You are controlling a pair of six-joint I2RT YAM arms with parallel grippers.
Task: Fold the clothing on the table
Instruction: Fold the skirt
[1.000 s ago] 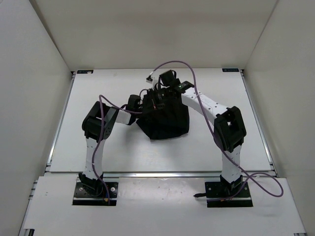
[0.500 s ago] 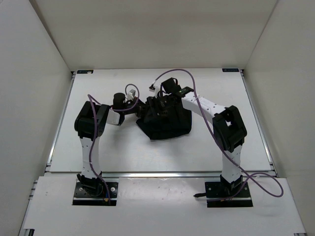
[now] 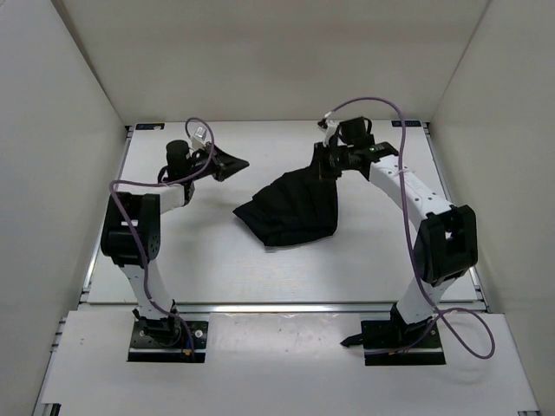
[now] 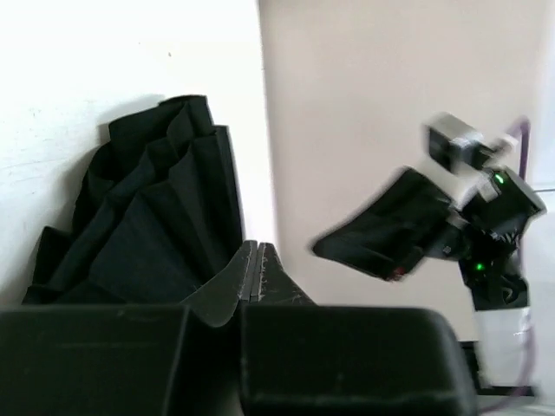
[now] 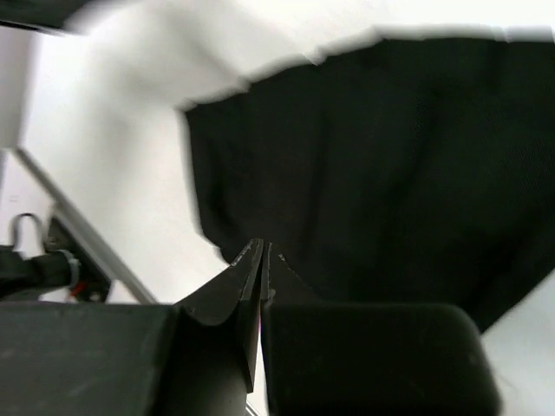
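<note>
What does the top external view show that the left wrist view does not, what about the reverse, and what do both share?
Only the top external view shows the whole table, both arms down to their bases, and the left gripper from outside, clear of the skirt. Only the left wrist view shows that gripper's fingers pressed together with nothing between them, and the skirt's pleats clearly. Both show the black skirt on the white table, and the right gripper.

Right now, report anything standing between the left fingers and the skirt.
Nothing visible does. The left gripper, its fingers shut and empty, hangs apart from the skirt, with only white table between them.
</note>
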